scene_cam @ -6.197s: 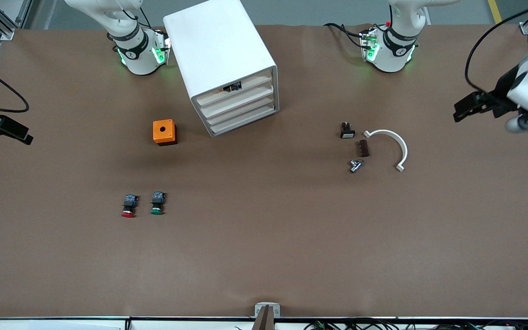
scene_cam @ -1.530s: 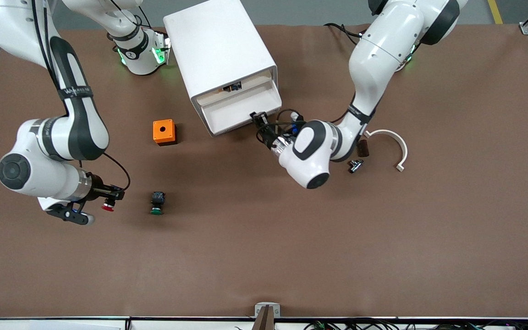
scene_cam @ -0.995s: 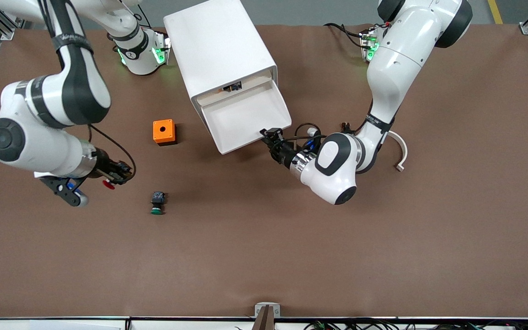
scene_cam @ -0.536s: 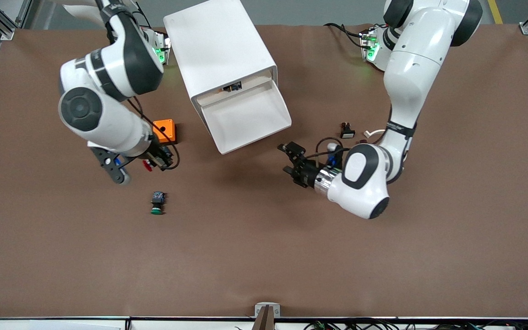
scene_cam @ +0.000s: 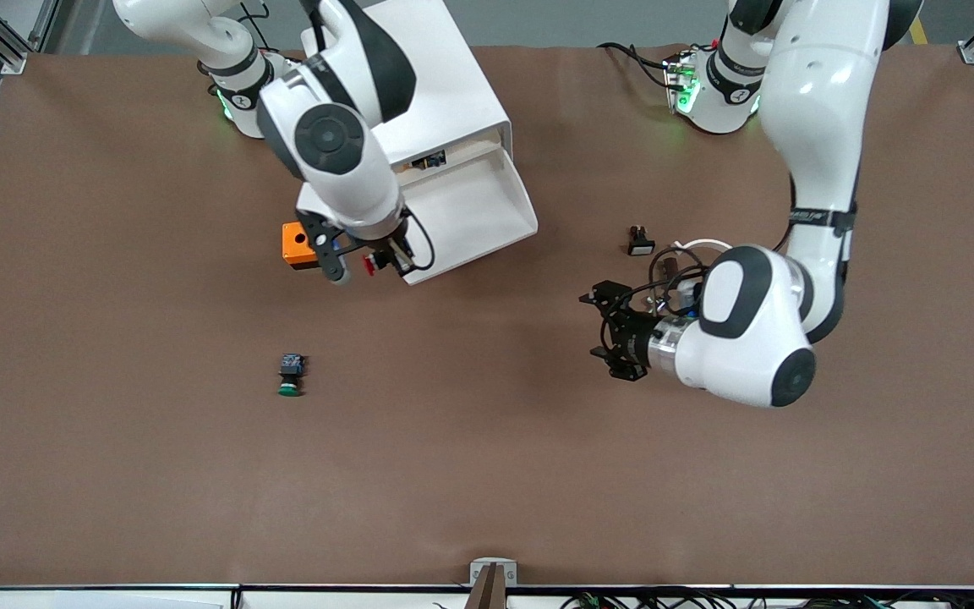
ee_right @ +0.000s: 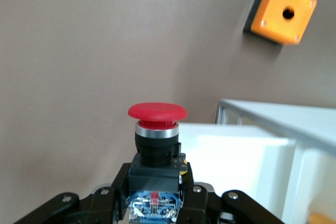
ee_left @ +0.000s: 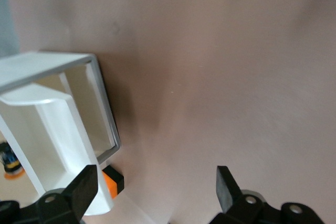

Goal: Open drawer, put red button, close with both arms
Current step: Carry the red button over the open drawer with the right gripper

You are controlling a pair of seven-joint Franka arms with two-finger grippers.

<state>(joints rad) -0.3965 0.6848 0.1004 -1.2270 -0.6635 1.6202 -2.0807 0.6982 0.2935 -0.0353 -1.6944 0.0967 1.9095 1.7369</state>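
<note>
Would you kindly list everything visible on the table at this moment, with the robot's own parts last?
cabinet: one, white, between the arm bases
drawer: one, white, pulled open
orange box: one, beside the cabinet
red button: one, held at the drawer's front corner
green button: one, nearest the front camera
small parts: dark, toward the left arm's end
curved piece: one, white, mostly hidden
right end effector: shut on the red button
left end effector: open, over bare table

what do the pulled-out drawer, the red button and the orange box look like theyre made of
The drawer: likely molded plastic, smooth matte white, with thin walls and rounded edges.
The red button: probably glossy red plastic cap above a shiny, metal-looking ring, on a black plastic body; held in the right claw.
The orange box: apparently matte orange plastic on a black base, with a round hole and small corner screws.
</note>
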